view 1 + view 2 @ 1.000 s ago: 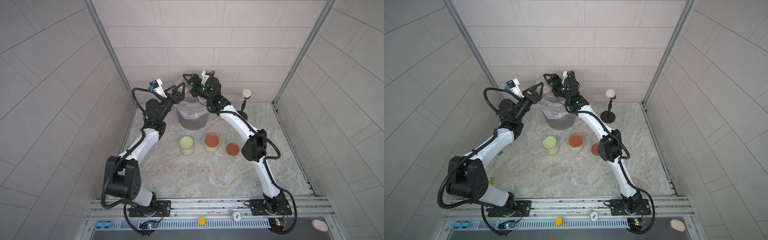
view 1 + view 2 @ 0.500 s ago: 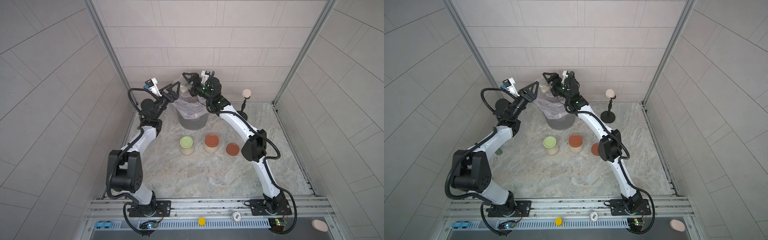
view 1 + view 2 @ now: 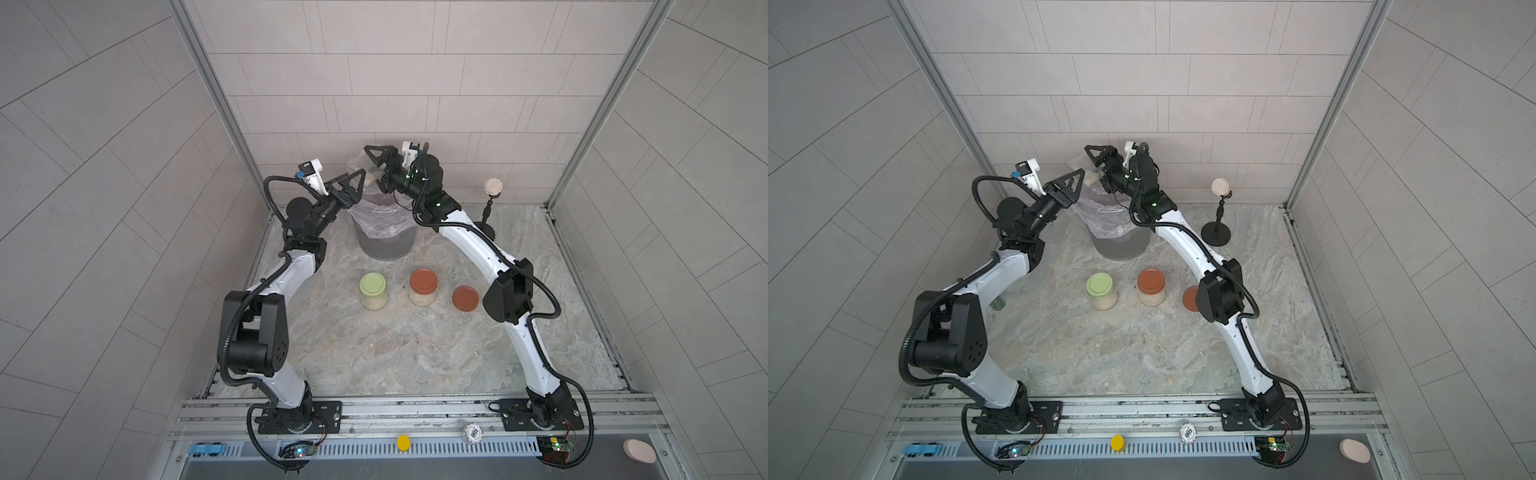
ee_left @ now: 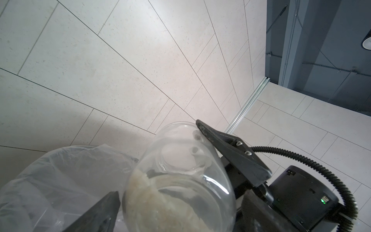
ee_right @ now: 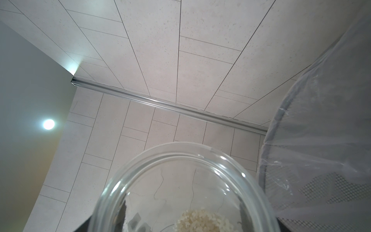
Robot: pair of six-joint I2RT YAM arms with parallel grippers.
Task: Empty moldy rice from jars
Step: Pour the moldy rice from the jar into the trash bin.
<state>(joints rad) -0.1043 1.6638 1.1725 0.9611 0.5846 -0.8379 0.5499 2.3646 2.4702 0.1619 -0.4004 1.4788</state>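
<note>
My right gripper is shut on an open clear glass jar, held tilted over the grey bin. Moldy rice clings inside the glass. My left gripper is open, with the mouth end of that jar between its fingers and a thin gap on each side. Two closed jars of rice stand on the table in front of the bin: one with a pale green lid and one with a rust-red lid.
A loose rust-red lid lies right of the jars, by the right arm's elbow. The bin's clear liner billows above its rim. A black stand with a pale ball is at the back right. A small dark green can sits behind the left arm.
My left arm has shifted slightly back and right at the elbow, with its gripper staying at the jar's mouth. The right gripper and the tilted jar have hardly moved.
</note>
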